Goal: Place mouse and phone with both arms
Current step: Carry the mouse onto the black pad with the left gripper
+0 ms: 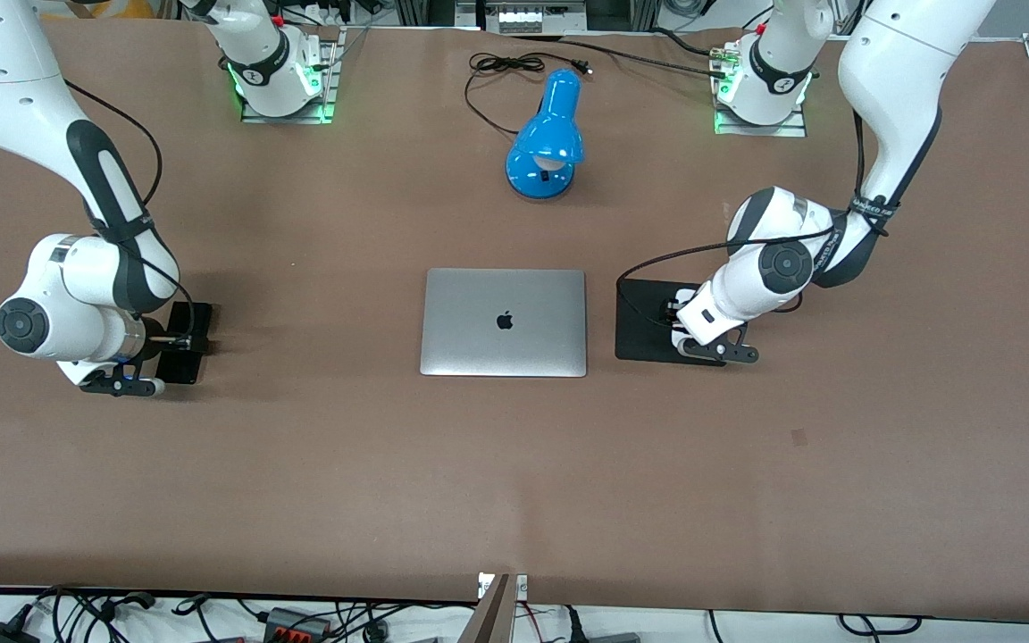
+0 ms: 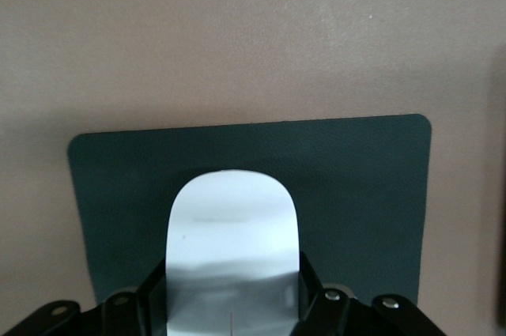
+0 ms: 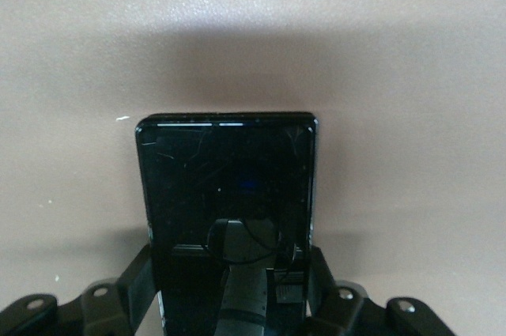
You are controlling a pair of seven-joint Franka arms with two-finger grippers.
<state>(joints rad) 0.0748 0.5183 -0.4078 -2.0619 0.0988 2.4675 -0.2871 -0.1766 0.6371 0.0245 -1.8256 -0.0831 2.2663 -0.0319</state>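
I have the left gripper [image 2: 232, 304] clamped on the mouse [image 2: 232, 229], jaws tight against its sides, low over the black mouse pad [image 2: 364, 194]. The pad lies just beside the closed silver laptop [image 1: 504, 321], toward the left arm's end of the counter [image 1: 514, 473]. From the left wrist view I can't tell if the mouse touches the pad. The right gripper [image 3: 229, 296] is closed on the phone [image 3: 228, 194], jaws pinching its long edges, screen up. It sits low over the counter toward the right arm's end, well apart from the laptop. A blue desk lamp [image 1: 547, 138] stands farther from the front camera than the laptop.
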